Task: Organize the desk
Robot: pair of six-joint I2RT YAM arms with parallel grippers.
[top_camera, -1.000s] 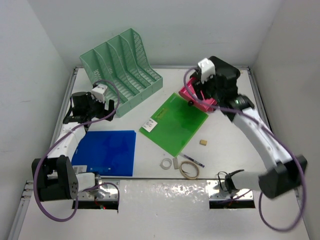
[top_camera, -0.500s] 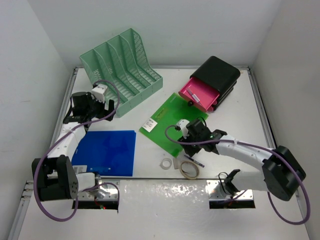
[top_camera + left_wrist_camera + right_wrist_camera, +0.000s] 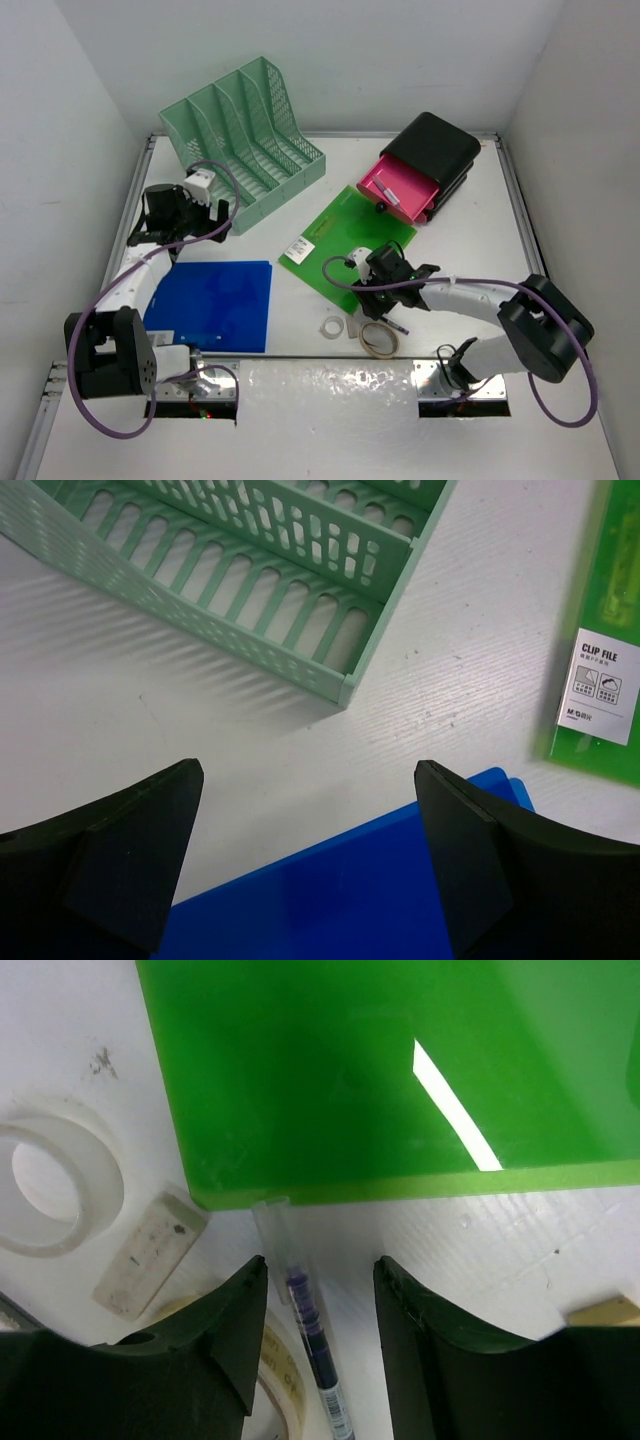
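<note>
Work seems hardly begun: my right gripper (image 3: 318,1278), spread, straddles the pen (image 3: 320,1355), left gripper (image 3: 305,775) also spread, blue folder (image 3: 215,300) and green folder (image 3: 345,235) unfiled.

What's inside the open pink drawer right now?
One slim pen-like item lies in the pink drawer; its rear part sits under the black casing, so anything there is hidden.

The left arm (image 3: 135,278) stood extended away from its base along the left side, its wrist tilted downward. The left claw (image 3: 308,855) had its jaws spread wide. The right arm (image 3: 470,297) lay stretched low toward the left, nearly flat. The right claw (image 3: 318,1310) pointed down, its fingers (image 3: 225,1330) parted by a narrow gap.
</note>
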